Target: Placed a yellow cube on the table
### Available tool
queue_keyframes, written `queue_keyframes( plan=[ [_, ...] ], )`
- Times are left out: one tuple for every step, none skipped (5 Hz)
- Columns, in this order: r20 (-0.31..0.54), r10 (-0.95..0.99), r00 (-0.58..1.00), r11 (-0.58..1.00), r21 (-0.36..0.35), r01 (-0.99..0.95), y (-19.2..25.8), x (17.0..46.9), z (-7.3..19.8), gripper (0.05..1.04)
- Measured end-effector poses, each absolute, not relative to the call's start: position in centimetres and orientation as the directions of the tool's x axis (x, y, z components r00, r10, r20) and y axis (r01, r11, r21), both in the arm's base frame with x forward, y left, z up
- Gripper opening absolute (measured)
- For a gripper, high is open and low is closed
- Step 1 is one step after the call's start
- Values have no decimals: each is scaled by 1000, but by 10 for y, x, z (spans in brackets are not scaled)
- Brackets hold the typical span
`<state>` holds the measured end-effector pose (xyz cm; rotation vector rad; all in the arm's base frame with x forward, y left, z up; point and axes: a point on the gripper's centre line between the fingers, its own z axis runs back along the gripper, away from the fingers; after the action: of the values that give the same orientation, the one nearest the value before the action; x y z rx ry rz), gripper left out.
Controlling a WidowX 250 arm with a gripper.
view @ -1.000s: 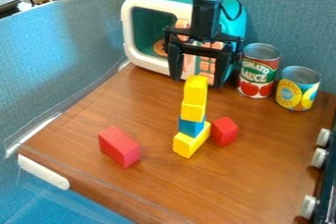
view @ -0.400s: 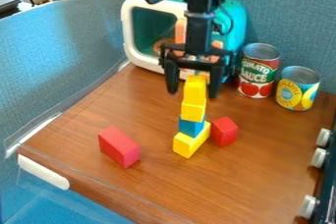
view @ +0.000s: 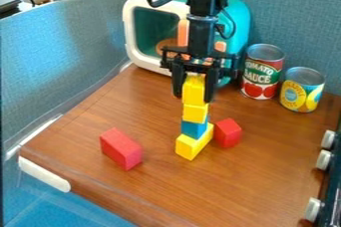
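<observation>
the black two-finger gripper (view: 194,96) hangs down from the top of the view over a brown wood-grain tabletop (view: 266,181), at the top of a narrow stack of 4 blocks. its 2 fingers point downward, 1 on either side of the tall, smooth yellow block (view: 194,90) that crowns the stack; from this slant they seem to be clamped on it. that block is upright and sits over a smaller smooth yellow cube (view: 195,113). beneath that is a smooth blue cube (view: 194,129), and at the bottom a long, smooth yellow block (view: 193,144) lies flat on the tabletop, set at a diagonal.

just beside the bottom block, to its right in the view, is a smooth red cube (view: 228,133). a smooth red rectangular block (view: 121,149) lies well apart from the stack, toward the left. behind the gripper stands a teal toy oven with a rounded white plastic front (view: 131,34). to the right of the oven are 2 upright cylindrical metal cans: a red and green can (view: 260,74) with tomatoes pictured on its label, and near it a shorter yellow and blue can (view: 301,91). at the right edge of the view are 3 white plastic knobs (view: 323,160).
</observation>
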<state>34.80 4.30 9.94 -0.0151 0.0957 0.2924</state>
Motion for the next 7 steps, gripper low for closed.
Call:
queue_keyframes(
  plan=[
    [-96,290,952,956,-8,-292,42,348,99,597],
    [-85,289,954,956,-30,-292,39,349,102,597],
    [31,274,961,960,-63,-272,34,337,141,597],
    [100,226,969,973,-78,-219,23,326,159,597],
    [92,88,992,996,-25,-86,-1,317,156,597],
    [46,-55,997,997,-55,57,-21,313,137,597],
    [-16,-223,975,974,-53,222,-41,310,108,597]
  ],
)
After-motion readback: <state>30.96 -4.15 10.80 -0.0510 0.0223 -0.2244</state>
